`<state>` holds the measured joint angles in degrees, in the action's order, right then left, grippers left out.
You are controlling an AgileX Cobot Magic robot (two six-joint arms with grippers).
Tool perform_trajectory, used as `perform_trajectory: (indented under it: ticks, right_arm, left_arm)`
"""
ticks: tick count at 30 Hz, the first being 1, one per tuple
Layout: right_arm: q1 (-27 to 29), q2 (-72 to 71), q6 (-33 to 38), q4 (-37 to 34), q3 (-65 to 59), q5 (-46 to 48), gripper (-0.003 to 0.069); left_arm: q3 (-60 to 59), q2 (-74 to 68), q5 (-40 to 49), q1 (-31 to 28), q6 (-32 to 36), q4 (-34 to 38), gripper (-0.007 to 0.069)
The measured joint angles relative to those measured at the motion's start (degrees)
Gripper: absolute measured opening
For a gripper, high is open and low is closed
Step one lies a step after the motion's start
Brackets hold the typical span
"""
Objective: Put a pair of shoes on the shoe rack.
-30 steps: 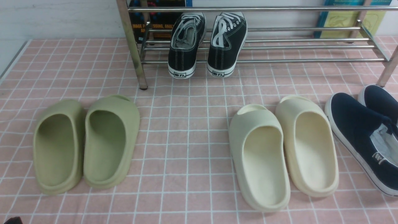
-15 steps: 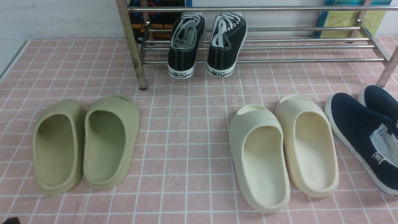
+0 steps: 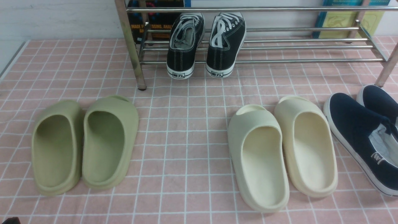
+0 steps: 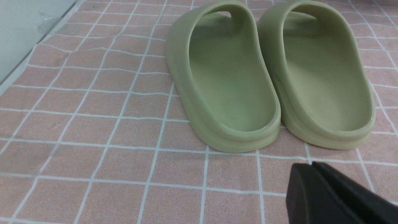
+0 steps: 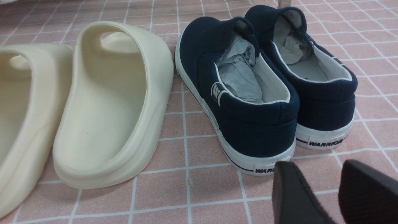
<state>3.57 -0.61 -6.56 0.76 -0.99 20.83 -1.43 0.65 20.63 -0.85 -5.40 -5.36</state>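
Observation:
Two black canvas sneakers, the left shoe point(image 3: 183, 43) and the right shoe point(image 3: 224, 42), rest side by side on the lower rails of the steel shoe rack point(image 3: 279, 59), heels toward me and overhanging its front rail. My left gripper point(image 4: 311, 166) hovers low over the pink cloth behind the olive slides, its two black fingers pressed together and holding nothing. My right gripper point(image 5: 317, 169) hangs just behind the heels of the navy slip-ons, jaws apart with bare cloth between them. Only a tip of my left gripper shows in the front view.
Olive slides point(image 3: 84, 143) lie front left, cream slides point(image 3: 279, 149) front right, navy slip-ons point(image 3: 367, 133) at the far right. Books point(image 3: 149, 25) stand behind the rack. The pink checked cloth ends at a grey edge point(image 3: 12, 59) on the left.
The whole front view has shifted very slightly leftward; the shoes, slides and rack keep their places relative to each other.

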Motion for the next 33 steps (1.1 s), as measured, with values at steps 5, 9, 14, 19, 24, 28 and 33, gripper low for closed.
perform_trajectory:
  ticks: [5,9,14,19,24,28,33]
  right_arm:
    - [0.0,0.0,0.0,0.0,0.0,0.0,0.024]
    - [0.0,0.0,0.0,0.0,0.0,0.0,0.024]
    - [0.0,0.0,0.0,0.0,0.0,0.0,0.024]
    - [0.0,0.0,0.0,0.05,0.0,0.0,0.024]
    - [0.0,0.0,0.0,0.05,0.0,0.0,0.024]
    - [0.0,0.0,0.0,0.05,0.0,0.0,0.024]
    - [0.0,0.0,0.0,0.05,0.0,0.0,0.024]
  left_arm:
    - [0.0,0.0,0.0,0.0,0.04,0.0,0.0034]
    - [0.0,0.0,0.0,0.0,0.04,0.0,0.0037]
    - [0.0,0.0,0.0,0.0,0.04,-0.05,0.0041]
    - [0.0,0.0,0.0,0.0,0.04,-0.05,0.0047]
    - [0.0,0.0,0.0,0.0,0.04,-0.05,0.0054]
    - [0.0,0.0,0.0,0.0,0.04,-0.16,0.0055]
    - [0.0,0.0,0.04,0.0,0.04,-0.18,0.0055]
